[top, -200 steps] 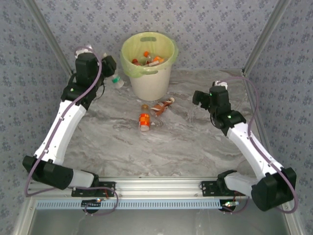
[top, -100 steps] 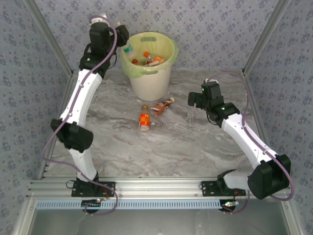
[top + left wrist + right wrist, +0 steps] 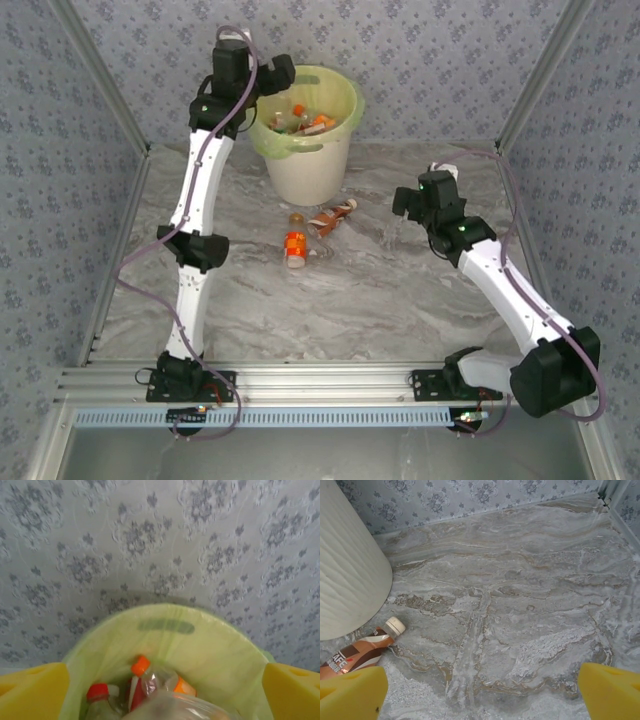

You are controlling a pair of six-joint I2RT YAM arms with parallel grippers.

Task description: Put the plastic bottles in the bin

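The bin (image 3: 308, 160), a cream bucket with a yellow-green liner, stands at the back of the table and holds several plastic bottles (image 3: 305, 120). My left gripper (image 3: 275, 75) hangs over its left rim, open. In the left wrist view the yellow fingers (image 3: 32, 690) stand far apart above the liner (image 3: 210, 650), where orange-capped (image 3: 141, 665) and red-capped (image 3: 97, 692) bottles lie. A blurred clear bottle (image 3: 175, 711) sits loose between the fingers, touching neither. On the table lie an orange-labelled bottle (image 3: 295, 245) and a brown-labelled bottle (image 3: 333, 215) (image 3: 357, 651). My right gripper (image 3: 403, 205) is open, just right of the brown one.
The bin's ribbed outer wall (image 3: 345, 575) rises close on the left of the right wrist view. Patterned walls and metal frame posts (image 3: 540, 75) close in the marble table (image 3: 350, 300) on three sides.
My left arm has swung across from above the table's back left to the bin's rim with a bottle, and its jaws have opened, freeing the bottle. The right arm shifted only slightly.
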